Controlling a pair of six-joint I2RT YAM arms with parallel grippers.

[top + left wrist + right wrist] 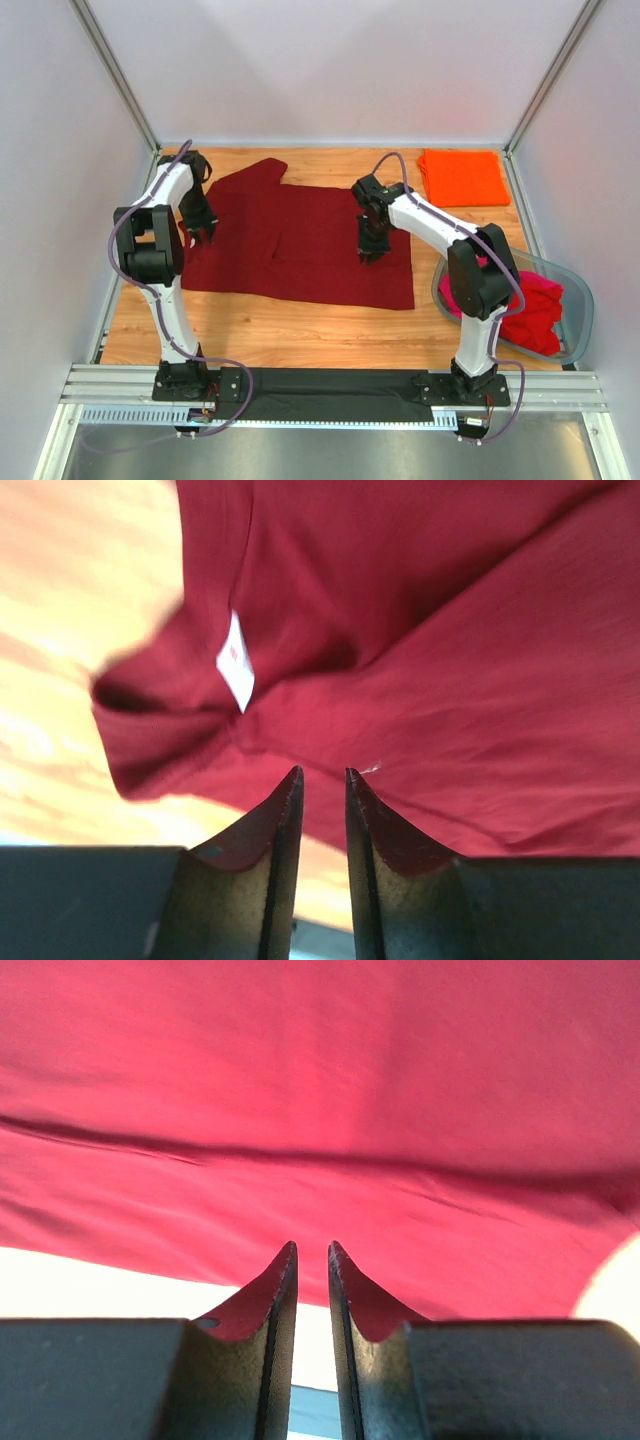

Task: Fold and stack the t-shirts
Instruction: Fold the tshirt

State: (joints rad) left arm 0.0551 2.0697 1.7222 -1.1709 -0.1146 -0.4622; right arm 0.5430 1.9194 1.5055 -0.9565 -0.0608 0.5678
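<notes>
A dark maroon t-shirt (300,240) lies spread across the wooden table, with a sleeve pointing to the back left. My left gripper (203,237) hangs over its left edge, open by a narrow gap with nothing between the fingers. In the left wrist view the left gripper (322,772) sits just above the maroon cloth (450,680), near a white label (235,663) at the collar. My right gripper (370,255) is over the shirt's right half, also slightly open and empty. The right wrist view shows the right gripper (311,1245) close over the maroon cloth (320,1110). A folded orange t-shirt (462,177) rests at the back right.
A grey translucent tub (585,300) stands at the right edge, holding crumpled magenta and red shirts (530,300). Bare wood (300,330) lies between the maroon shirt and the arm bases. A black cloth strip (330,382) runs along the near rail.
</notes>
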